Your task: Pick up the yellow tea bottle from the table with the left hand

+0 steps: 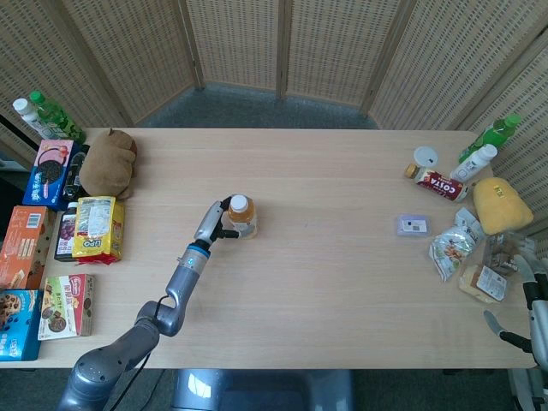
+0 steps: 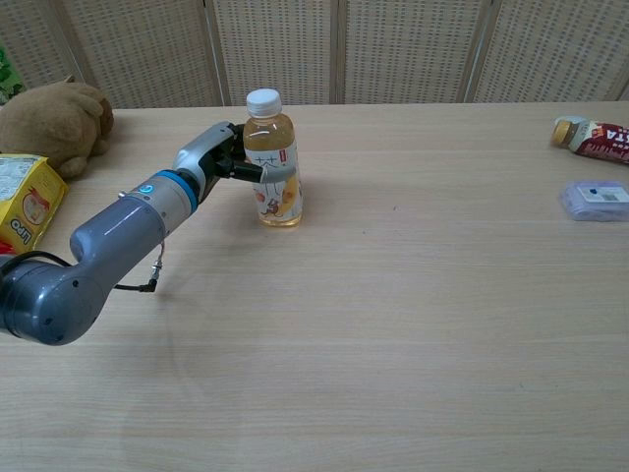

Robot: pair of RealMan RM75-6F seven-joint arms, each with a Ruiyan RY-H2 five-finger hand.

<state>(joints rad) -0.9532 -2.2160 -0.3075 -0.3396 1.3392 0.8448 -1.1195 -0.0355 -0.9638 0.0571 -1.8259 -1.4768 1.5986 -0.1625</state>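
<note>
The yellow tea bottle (image 1: 242,216) (image 2: 274,167), white-capped with a white label, stands upright on the wooden table (image 1: 325,282) left of centre. My left hand (image 1: 218,223) (image 2: 224,157) reaches it from the left, and its fingers wrap around the bottle's middle, one finger lying across the label. The bottle's base appears to rest on the table. My right hand (image 1: 533,304) shows only partly at the head view's bottom right corner, off the table edge, fingers apart and holding nothing.
A brown plush toy (image 1: 109,161) (image 2: 54,116) and a yellow snack pack (image 1: 97,227) (image 2: 25,197) lie left of the bottle, with boxes along the left edge. At the right are a Costa bottle (image 1: 439,183) (image 2: 590,138) and a purple packet (image 1: 412,224) (image 2: 597,200).
</note>
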